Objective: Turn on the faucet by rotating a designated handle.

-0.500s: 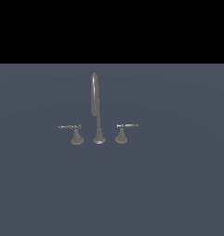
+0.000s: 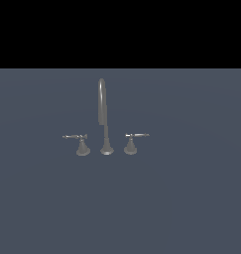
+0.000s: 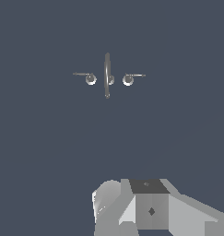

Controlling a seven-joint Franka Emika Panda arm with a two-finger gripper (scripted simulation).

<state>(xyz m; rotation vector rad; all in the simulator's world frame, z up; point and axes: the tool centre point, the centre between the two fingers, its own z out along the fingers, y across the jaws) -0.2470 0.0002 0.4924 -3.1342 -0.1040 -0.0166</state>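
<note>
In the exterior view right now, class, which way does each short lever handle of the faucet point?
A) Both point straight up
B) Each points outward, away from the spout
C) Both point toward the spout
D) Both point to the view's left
B: the handle on the exterior view's right of the spout points right, and its twin handle points left, so both levers run away from the middle.

My exterior view faces the faucet [image 2: 105, 130] level from afar; my wrist view looks down on it from high above.
</note>
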